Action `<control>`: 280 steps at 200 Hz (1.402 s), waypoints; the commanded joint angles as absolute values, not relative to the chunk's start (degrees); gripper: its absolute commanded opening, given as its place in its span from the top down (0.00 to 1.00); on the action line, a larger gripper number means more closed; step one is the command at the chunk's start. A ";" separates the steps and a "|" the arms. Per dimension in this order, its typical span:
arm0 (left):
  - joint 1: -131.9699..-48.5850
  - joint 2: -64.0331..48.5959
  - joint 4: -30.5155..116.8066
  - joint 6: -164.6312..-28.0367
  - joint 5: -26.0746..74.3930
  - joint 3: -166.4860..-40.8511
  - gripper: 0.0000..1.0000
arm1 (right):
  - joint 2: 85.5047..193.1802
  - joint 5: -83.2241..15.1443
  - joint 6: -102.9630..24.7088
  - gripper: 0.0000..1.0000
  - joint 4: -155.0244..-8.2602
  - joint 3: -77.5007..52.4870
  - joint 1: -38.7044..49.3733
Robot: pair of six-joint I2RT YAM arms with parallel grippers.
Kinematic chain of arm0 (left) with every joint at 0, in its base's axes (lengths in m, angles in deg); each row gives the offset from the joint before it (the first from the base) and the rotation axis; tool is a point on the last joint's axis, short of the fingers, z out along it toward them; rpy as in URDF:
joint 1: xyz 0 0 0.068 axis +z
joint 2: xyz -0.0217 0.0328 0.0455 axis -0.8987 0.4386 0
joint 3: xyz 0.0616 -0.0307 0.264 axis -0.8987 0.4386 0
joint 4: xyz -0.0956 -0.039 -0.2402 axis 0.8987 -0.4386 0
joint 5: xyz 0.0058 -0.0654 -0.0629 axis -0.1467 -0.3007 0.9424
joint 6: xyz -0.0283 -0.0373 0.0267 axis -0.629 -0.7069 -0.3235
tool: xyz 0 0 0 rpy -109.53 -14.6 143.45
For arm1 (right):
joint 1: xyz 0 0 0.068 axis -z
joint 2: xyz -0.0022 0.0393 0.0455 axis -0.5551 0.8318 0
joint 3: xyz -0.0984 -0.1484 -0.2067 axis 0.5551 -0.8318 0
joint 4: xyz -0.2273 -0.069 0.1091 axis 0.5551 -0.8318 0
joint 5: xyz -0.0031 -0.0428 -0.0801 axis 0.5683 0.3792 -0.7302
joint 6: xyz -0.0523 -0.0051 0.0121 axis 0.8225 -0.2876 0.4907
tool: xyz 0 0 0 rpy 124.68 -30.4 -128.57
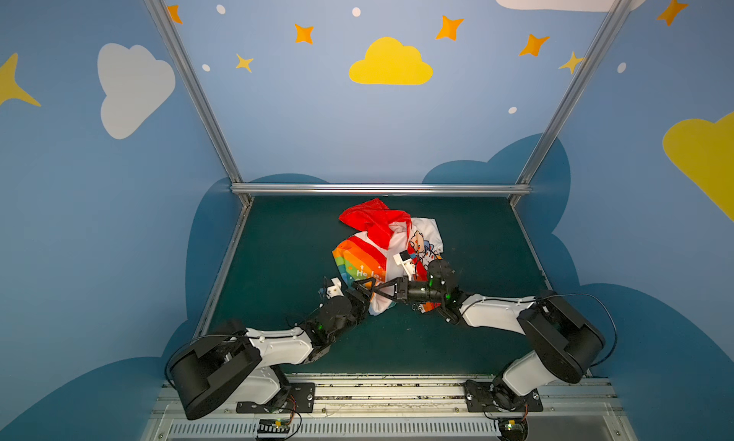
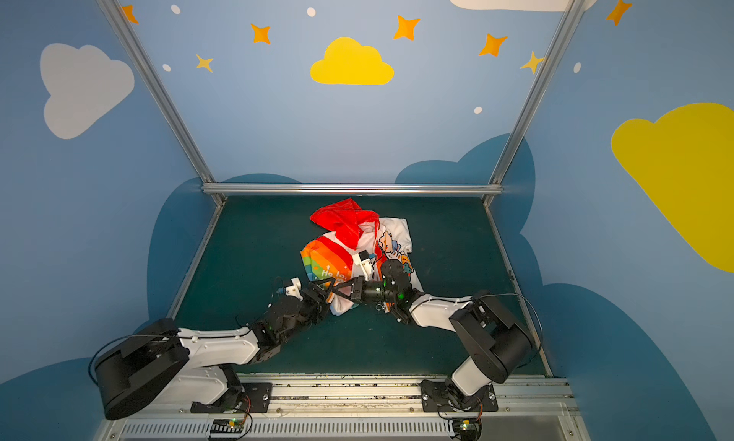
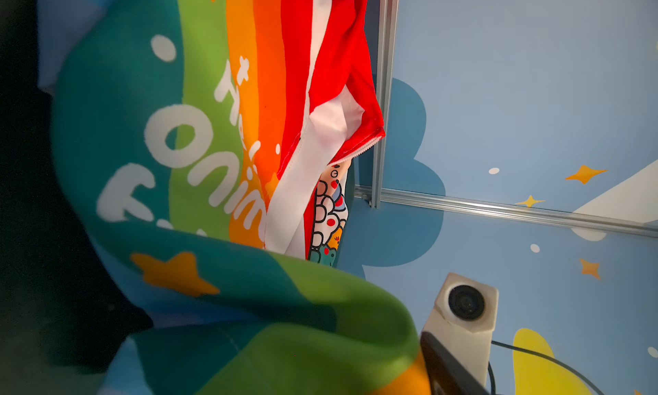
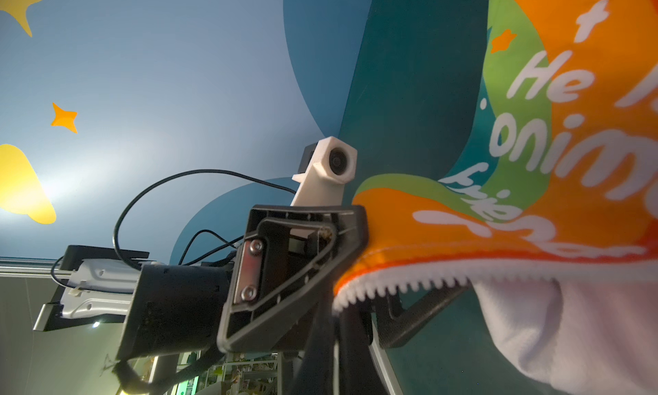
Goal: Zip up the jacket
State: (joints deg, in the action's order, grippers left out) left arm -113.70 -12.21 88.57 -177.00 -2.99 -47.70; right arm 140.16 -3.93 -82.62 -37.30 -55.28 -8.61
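Jacket [image 1: 357, 256] bunched mid-mat [image 1: 278, 260], unzipped, near end lifted. Right gripper [image 1: 380, 289] pinched shut on zipper edge [image 4: 409, 279]. Left gripper [image 1: 363, 289] has jaws apart, astride that edge. Risk: thin fabric folds or slips as left closes, so it clamps cloth and teeth misalign.

Even light up top, smeary close-ups at the wrists.
Both top views are bright and flat-lit but bow hard at the edges, with the frame posts [image 1: 190, 81] splaying outward and the mat [image 1: 278, 240] dark. In the left wrist view the jacket [image 3: 199, 286] sits close and blurred, one edge near black. In the right wrist view white glare blooms on the wall [image 4: 67, 194], and the zipper teeth [image 4: 409, 286] are crisp.
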 commanded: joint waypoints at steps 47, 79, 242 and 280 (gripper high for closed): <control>-115.34 -21.27 75.45 -177.39 -8.96 -47.66 0.37 | 134.35 -6.89 -78.82 1.00 -42.67 -56.65 -8.38; -116.41 -30.97 64.13 -174.91 -13.77 -47.99 0.52 | 134.64 -6.81 -79.32 1.00 -41.86 -56.80 -8.39; -117.60 -39.43 68.38 -172.54 -10.37 -42.43 0.97 | 129.75 -6.83 -78.66 1.00 -45.91 -55.38 -8.83; -118.20 -36.46 70.43 -171.59 -7.95 -44.43 0.55 | 128.91 -6.48 -78.17 1.00 -46.70 -55.14 -8.16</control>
